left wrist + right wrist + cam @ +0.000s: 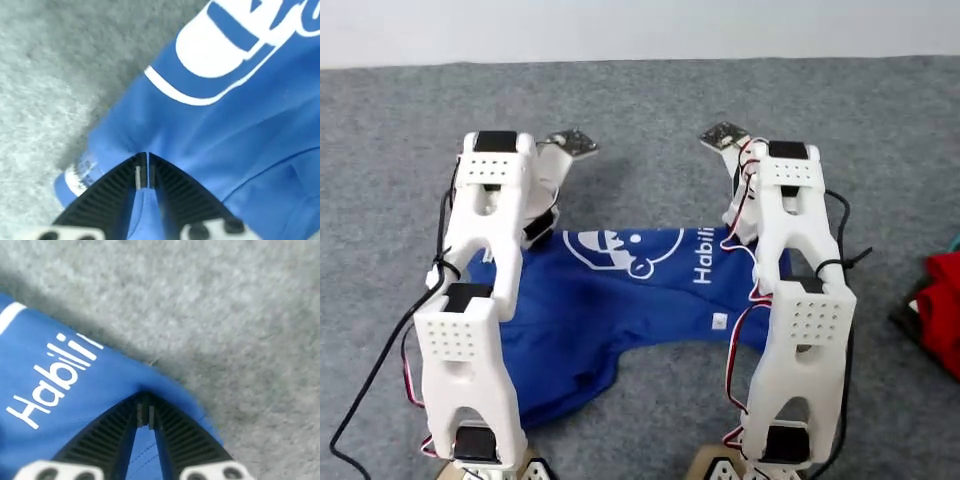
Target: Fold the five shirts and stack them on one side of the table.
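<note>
We see the blue shirt (620, 300) lying rumpled on the middle of the counter (650, 100), between the two arms, its far edge running fairly straight from one arm to the other. The left end effector (143, 172) is pinched narrow on a fold of the soft cloth near the white logo. The right end effector (145, 415) is clamped on the corner beside the white lettering (both have ribbed black jaws). Beyond that edge stretches a broad band of grey, felt-like counter. A red cloth (945, 310) sits at the right edge, well apart.
</note>
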